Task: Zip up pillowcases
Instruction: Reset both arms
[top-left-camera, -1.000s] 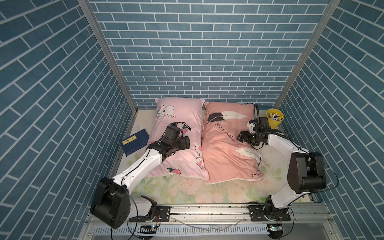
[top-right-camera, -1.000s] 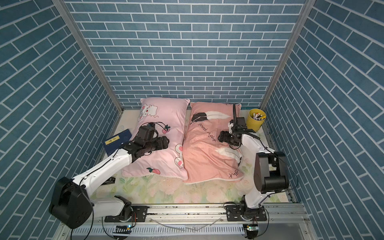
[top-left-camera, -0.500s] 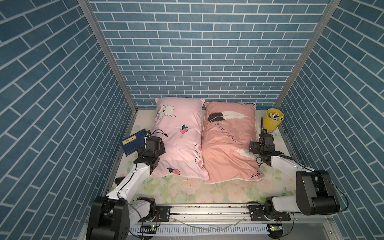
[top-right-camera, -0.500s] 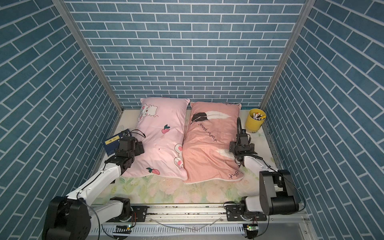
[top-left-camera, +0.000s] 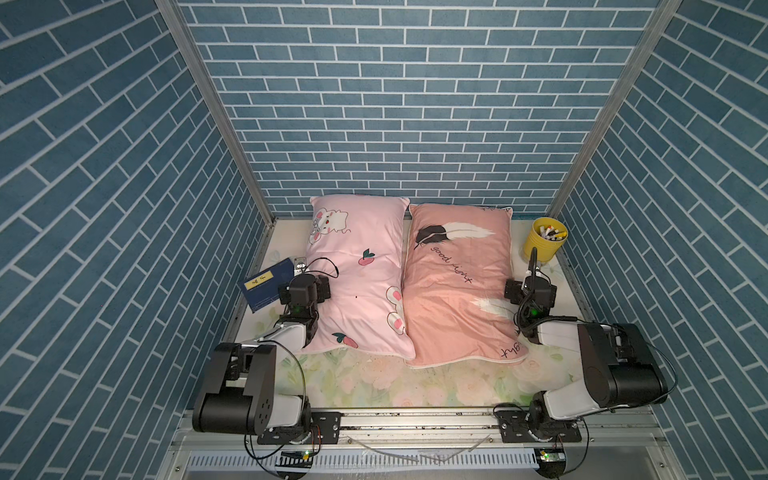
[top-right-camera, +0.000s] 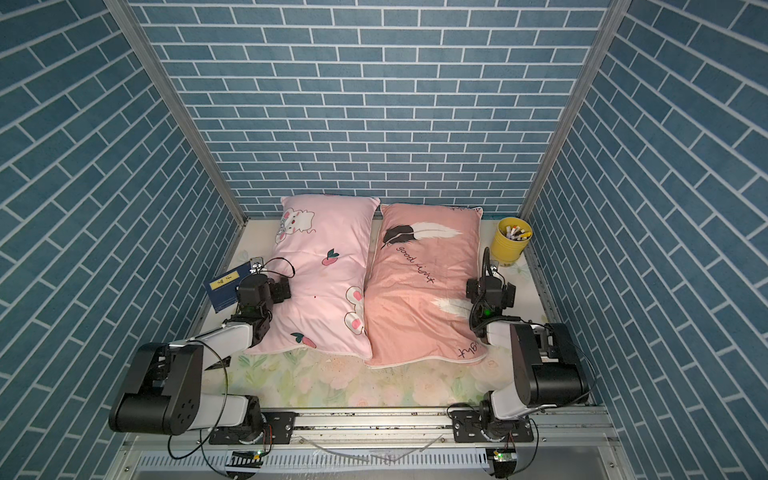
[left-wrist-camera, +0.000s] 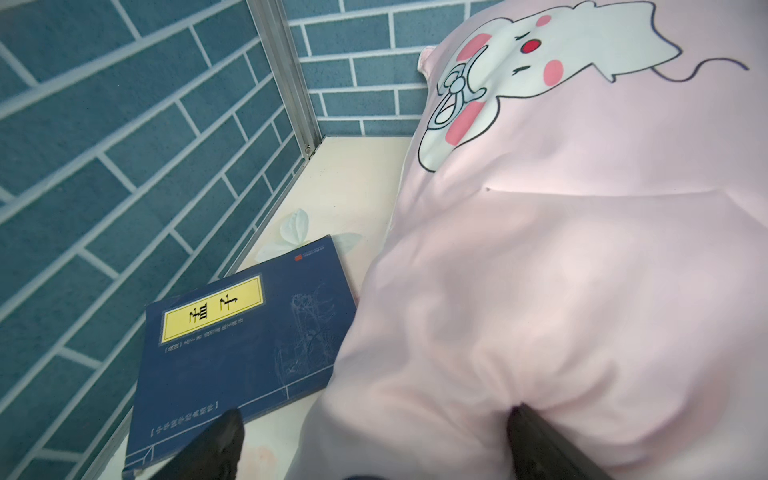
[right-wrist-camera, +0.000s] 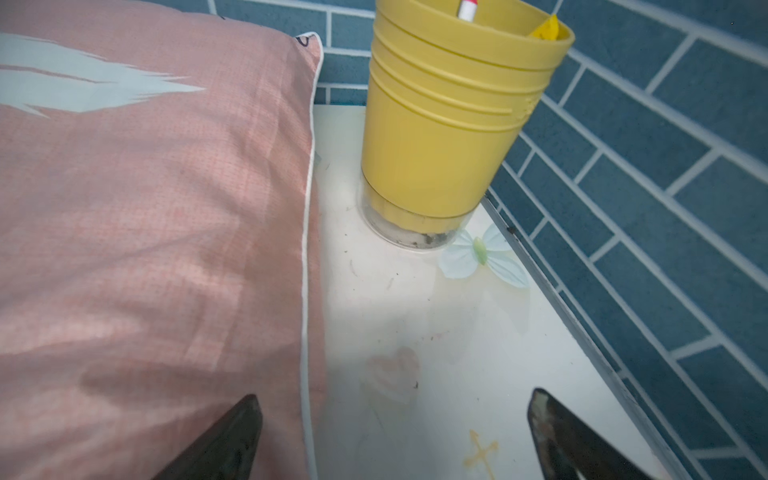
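- The left wall (top-left-camera: 104, 208), the back wall (top-left-camera: 395, 104) and the right wall (top-left-camera: 685, 208) carried a blue brick pattern with pale joints. Metal corner posts (top-left-camera: 220, 124) joined them.
- The tabletop (top-left-camera: 374, 378) was pale with a faint floral print. A metal rail (top-left-camera: 415, 419) ran along its near edge and carried both arm bases.
- A dark blue book (left-wrist-camera: 232, 353) with a yellow title label lay flat by the left wall, partly under one finger of the left gripper.
- The left gripper (left-wrist-camera: 374, 432) had its jaws wide apart and clamped on nothing. The side edge of the light pink pillowcase (top-left-camera: 357, 291) lay between them. The other finger touched the fabric.
- The light pink pillowcase extended ahead of those jaws to the back wall. The salmon pillowcase (top-left-camera: 453, 299) lay touching it along one long side.
- The right gripper (right-wrist-camera: 395, 409) also had its jaws wide apart and held nothing. One finger stood over the salmon pillowcase and the other over bare tabletop, with the white piped edge between them.
- A yellow cup (right-wrist-camera: 449, 137) holding pens (top-left-camera: 550, 232) stood upright ahead of the right jaws, near the right wall.
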